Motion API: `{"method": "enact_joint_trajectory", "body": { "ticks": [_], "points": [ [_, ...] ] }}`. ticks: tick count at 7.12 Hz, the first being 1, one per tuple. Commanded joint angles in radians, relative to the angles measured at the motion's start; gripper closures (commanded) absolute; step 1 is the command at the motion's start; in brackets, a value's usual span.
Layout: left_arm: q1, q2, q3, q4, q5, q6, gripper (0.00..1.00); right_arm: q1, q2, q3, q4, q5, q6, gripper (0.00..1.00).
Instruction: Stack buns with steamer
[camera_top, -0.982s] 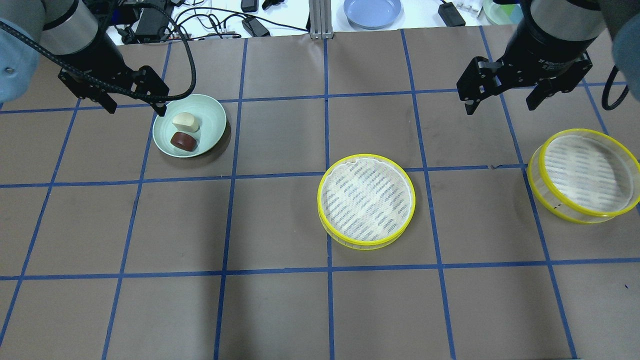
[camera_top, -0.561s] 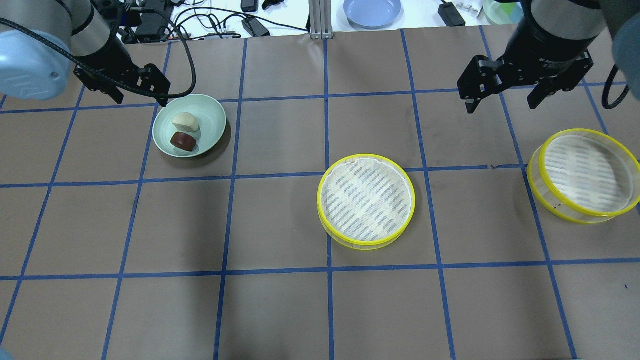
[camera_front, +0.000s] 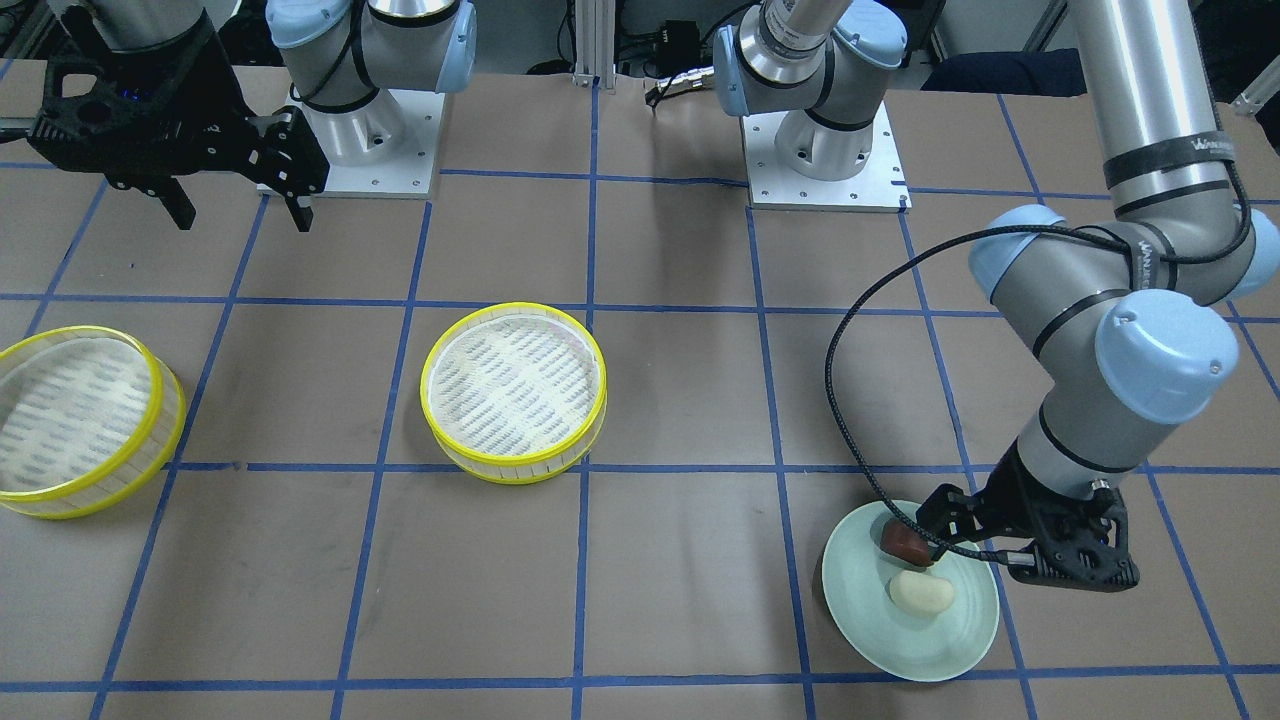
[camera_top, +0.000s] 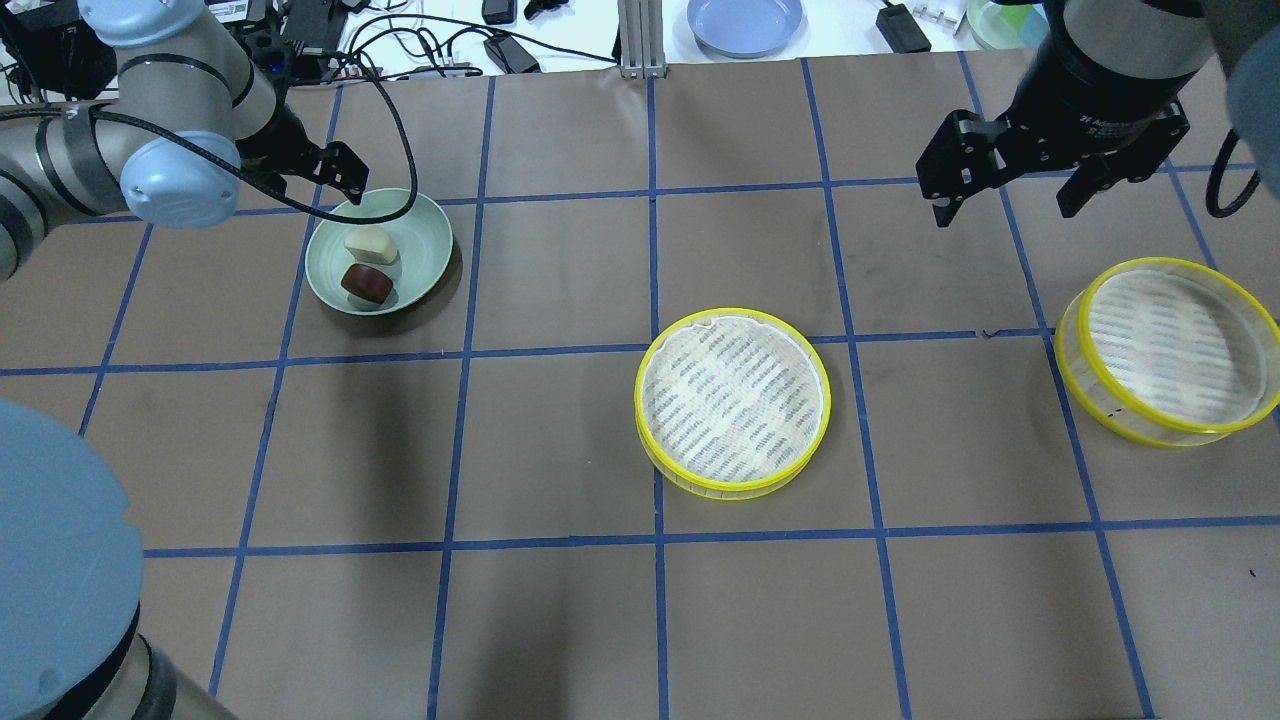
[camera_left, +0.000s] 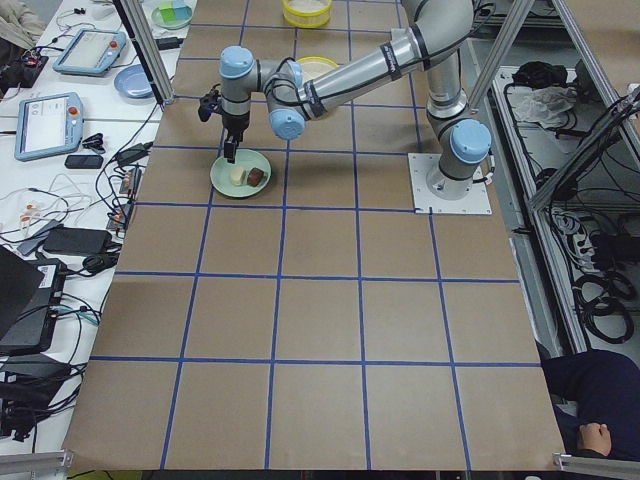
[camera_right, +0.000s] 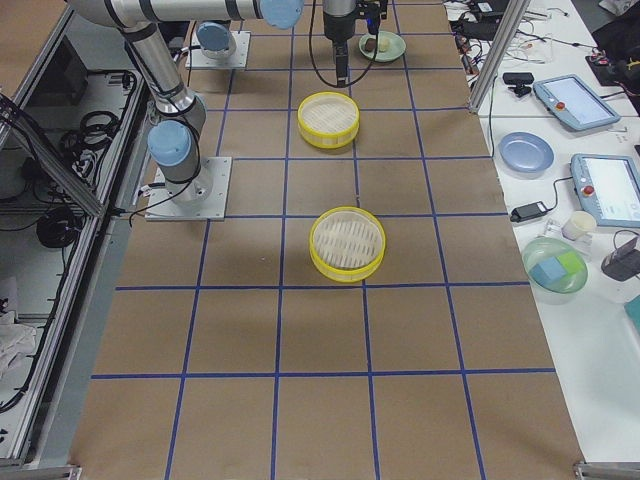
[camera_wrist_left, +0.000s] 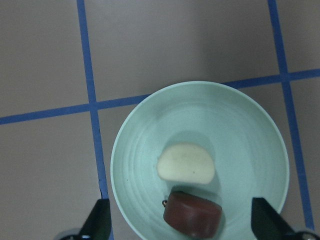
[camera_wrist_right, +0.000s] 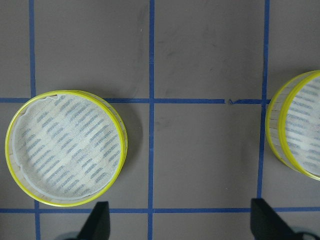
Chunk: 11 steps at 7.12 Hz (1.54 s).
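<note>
Brown table (camera_top: 560, 620): green plate (camera_top: 428, 232) holds cream bun (camera_top: 370, 241), brown bun (camera_top: 366, 282).

— What do we see of the table (camera_top: 560, 620)?
— Brown paper, ruled into squares by blue tape.
— And directly on it?
— We count a pale green plate (camera_top: 428, 238) toward the robot's left, a yellow-rimmed steamer tray (camera_top: 733, 400) near the middle, and a second steamer tray (camera_top: 1165, 345) well apart at the right edge.
— On the robot's side?
— The right arm's base plate (camera_front: 410, 150) and the left arm's base plate (camera_front: 870, 180), both lying flat.
</note>
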<state>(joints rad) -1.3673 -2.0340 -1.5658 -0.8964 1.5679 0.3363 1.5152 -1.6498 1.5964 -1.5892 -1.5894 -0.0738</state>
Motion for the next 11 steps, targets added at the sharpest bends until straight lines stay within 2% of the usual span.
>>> {"method": "enact_joint_trajectory", "body": {
  "ticks": [1, 3, 4, 5, 6, 8, 9, 11],
  "points": [
    [0.001, -0.096, 0.003, 0.109, -0.035, 0.000, 0.00, -0.001, 0.001, -0.001, -0.002, -0.006, 0.002, 0.01],
    [0.001, -0.150, 0.004, 0.117, -0.055, 0.003, 0.00, -0.006, 0.008, -0.001, -0.005, -0.001, -0.009, 0.04],
    [0.001, -0.153, 0.001, 0.114, -0.060, 0.001, 0.00, -0.048, 0.008, -0.001, 0.006, -0.010, -0.018, 0.03],
    [0.001, -0.161, 0.000, 0.111, -0.055, 0.003, 0.00, -0.150, 0.008, 0.006, 0.027, 0.002, -0.049, 0.03],
    [0.001, -0.164, 0.000, 0.111, -0.051, 0.009, 0.09, -0.241, 0.010, 0.010, 0.035, 0.006, -0.113, 0.02],
    [0.001, -0.167, -0.002, 0.105, -0.049, 0.007, 0.65, -0.367, 0.059, 0.011, 0.028, -0.012, -0.365, 0.00],
    [0.001, -0.172, -0.002, 0.103, -0.049, 0.006, 0.99, -0.441, 0.079, 0.013, 0.015, -0.003, -0.404, 0.00],
    [0.001, -0.160, 0.004, 0.103, -0.046, 0.003, 1.00, -0.516, 0.183, 0.011, -0.107, -0.006, -0.537, 0.07]
  ]
}}
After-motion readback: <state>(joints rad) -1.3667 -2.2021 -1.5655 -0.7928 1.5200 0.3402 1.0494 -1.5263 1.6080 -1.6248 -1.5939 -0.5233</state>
